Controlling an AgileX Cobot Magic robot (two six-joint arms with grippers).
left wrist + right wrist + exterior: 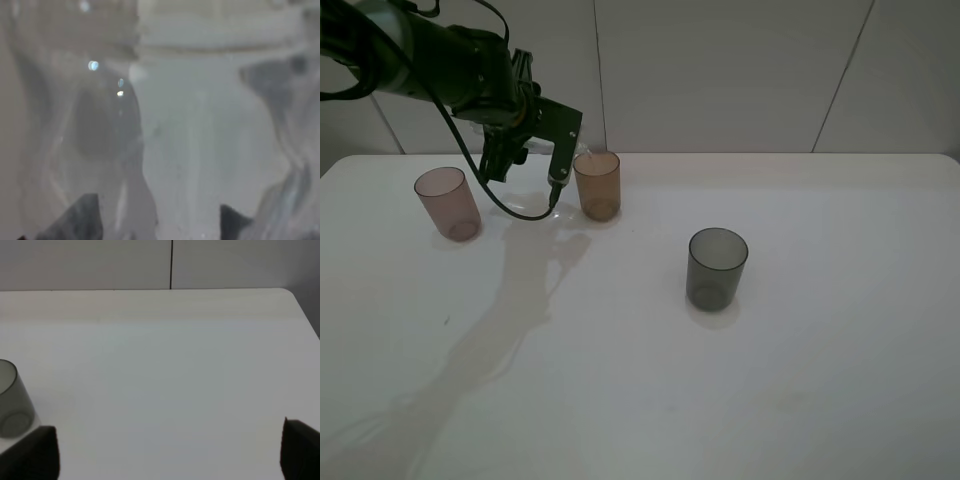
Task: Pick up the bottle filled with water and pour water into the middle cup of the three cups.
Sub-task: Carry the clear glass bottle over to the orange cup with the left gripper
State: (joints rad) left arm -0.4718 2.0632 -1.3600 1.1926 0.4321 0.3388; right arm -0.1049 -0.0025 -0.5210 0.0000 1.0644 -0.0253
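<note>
The broad white table [820,400] carries everything. The green camouflage-patterned left arm [430,55] reaches in from 10 o'clock in the high view. The middle cup [597,185], a tapered translucent amber plastic tumbler, stands at 11 o'clock from the table's centre. A pinkish-mauve translucent tumbler [447,202] stands at its 9 o'clock, well apart, and a dark smoky-grey tumbler [717,267] at its 4 o'clock.

The bottle [200,125], small, clear, colourless glass, fills the left wrist view as a blur. The left gripper [157,225] is clamped tight on it, a dark fingertip on either side. In the high view it hangs tipped at the amber cup's 9 o'clock, its mouth seemingly just at the rim. The right gripper [167,450] has its jaws wide apart with nothing between them.

By my judgement the pick-up and the carry are done, and the pour is at hand or just begun. Whether water runs, or any lies in the cup, I cannot tell. What is left is to finish pouring.
</note>
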